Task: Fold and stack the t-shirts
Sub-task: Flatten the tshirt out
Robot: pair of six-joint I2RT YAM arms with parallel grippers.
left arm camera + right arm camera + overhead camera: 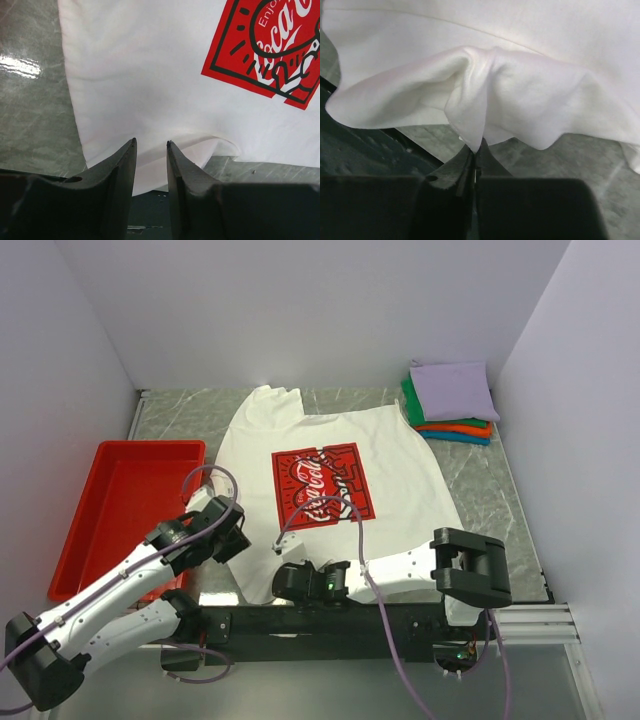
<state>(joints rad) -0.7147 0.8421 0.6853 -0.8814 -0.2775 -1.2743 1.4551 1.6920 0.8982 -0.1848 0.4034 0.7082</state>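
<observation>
- White tee (255,440) lies spread print-up across the middle of the counter (490,495), its hem at the right.
- Your right hand (476,148) is closed tight, pinching a puckered fold of the shirt's lower edge.
- Your left hand (151,146) stands a narrow gap open at the shirt's lower-left corner, gripping nothing.
- Red tray (115,500) sits just left of the shirt, partly under your left arm.
- Folded tees (452,400), lavender on top, are stacked at upper right, well apart from both arms.

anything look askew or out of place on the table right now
The white t-shirt lies at an angle, collar toward the far left, and its near edge is bunched into a peak pinched by the right hand.
</observation>
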